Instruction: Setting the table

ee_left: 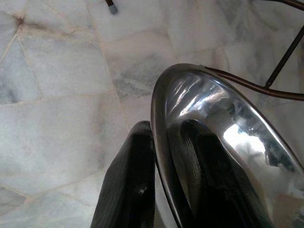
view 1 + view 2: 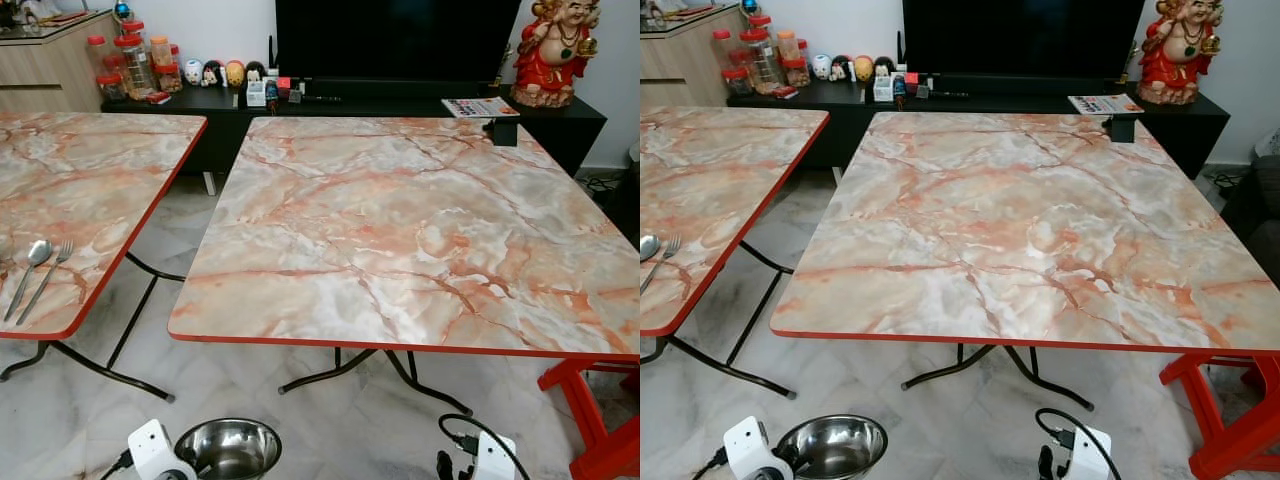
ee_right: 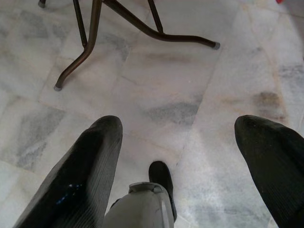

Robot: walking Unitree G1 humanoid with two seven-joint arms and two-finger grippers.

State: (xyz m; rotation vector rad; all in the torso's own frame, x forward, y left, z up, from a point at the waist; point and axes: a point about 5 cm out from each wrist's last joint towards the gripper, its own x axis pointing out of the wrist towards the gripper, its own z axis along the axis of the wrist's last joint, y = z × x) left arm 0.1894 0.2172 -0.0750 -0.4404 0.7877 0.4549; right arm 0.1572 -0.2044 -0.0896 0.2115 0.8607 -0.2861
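**Steel bowl held low in front of the marble-pattern table**

The steel bowl point(image 2: 229, 447) is off the table, carried low in front of the robot above the marble floor point(image 3: 180, 99), short of the near red edge of the folding table point(image 2: 420, 240). The left gripper point(image 1: 159, 180) pinches its rim: one black finger point(image 1: 128, 185) lies against the outside wall and the other sits inside the shiny basin, the rim clamped between them. The bowl faces up in the head views, just beside the white housing of the left wrist point(image 2: 155, 450).

The right gripper point(image 3: 178, 161) hangs over the floor with its two fingers spread wide apart and nothing between them; the brown bent legs of the table point(image 3: 118, 28) stand on the tiles beyond it.

The table's top is bare except for a small black object point(image 2: 503, 130) at its far right corner. A red stool point(image 2: 590, 420) stands under its near right corner. A second folding table point(image 2: 80, 200) stands to the left, well apart, with a spoon point(image 2: 30, 270) and a fork point(image 2: 50, 275) lying side by side near its near edge.

Behind both tables runs a black TV cabinet point(image 2: 560, 120) bearing a television point(image 2: 395, 40), a red figurine point(image 2: 550, 50) at its right end, a magazine point(image 2: 478, 107) beside it, and red-lidded jars point(image 2: 135, 60) with small round figures point(image 2: 220, 72) at its left end.
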